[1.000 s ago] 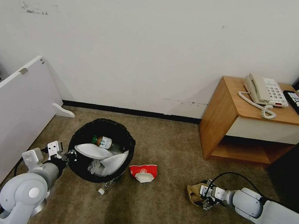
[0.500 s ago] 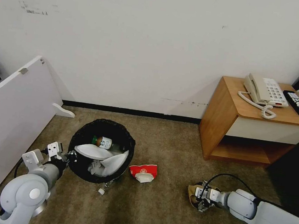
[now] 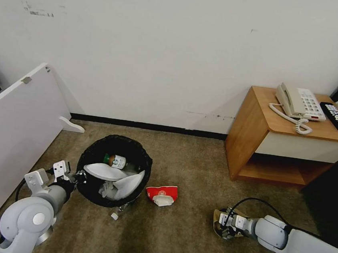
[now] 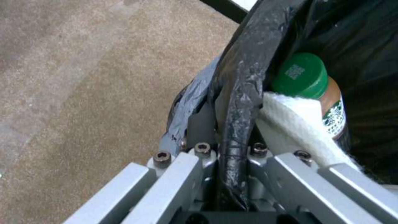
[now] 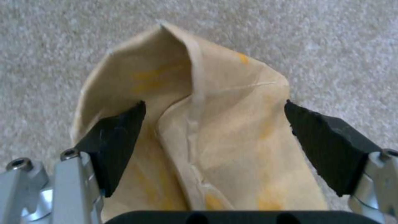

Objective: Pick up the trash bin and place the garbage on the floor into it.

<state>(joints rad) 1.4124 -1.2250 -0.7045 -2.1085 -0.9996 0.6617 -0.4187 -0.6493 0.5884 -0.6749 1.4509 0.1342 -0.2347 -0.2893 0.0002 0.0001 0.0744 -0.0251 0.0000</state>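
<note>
Right gripper (image 5: 215,137) is low over the floor (image 3: 189,241) with its jaws spread wide, one black pad on either side of the brown paper bag (image 5: 199,133) and neither visibly touching it — nothing is held. In the head view the bag (image 3: 218,220) lies well apart from the trash bin (image 3: 117,143), off to the robot's right. The left gripper (image 4: 230,174) is clamped tight on the bin's rim, black liner pinched between its fingers.

To do this step well, I would judge that the pads should come down far enough to bracket the raised fold running along the bag's middle, then close on that ridge rather than on the flat paper, which would likely slide away on the carpet. A pinch taken too high may catch only the top layer and let the bag unfold when lifted. The bin should be kept level meanwhile, since slippers (image 3: 104,171) and a bottle (image 3: 116,161) already sit inside it.

Readable writing is scarce. The bottle has a green cap and a round green-and-white emblem — its lettering cannot be made out. A red-and-white wrapper (image 3: 162,193) beside the bin bears a circular mark, also illegible.
</note>
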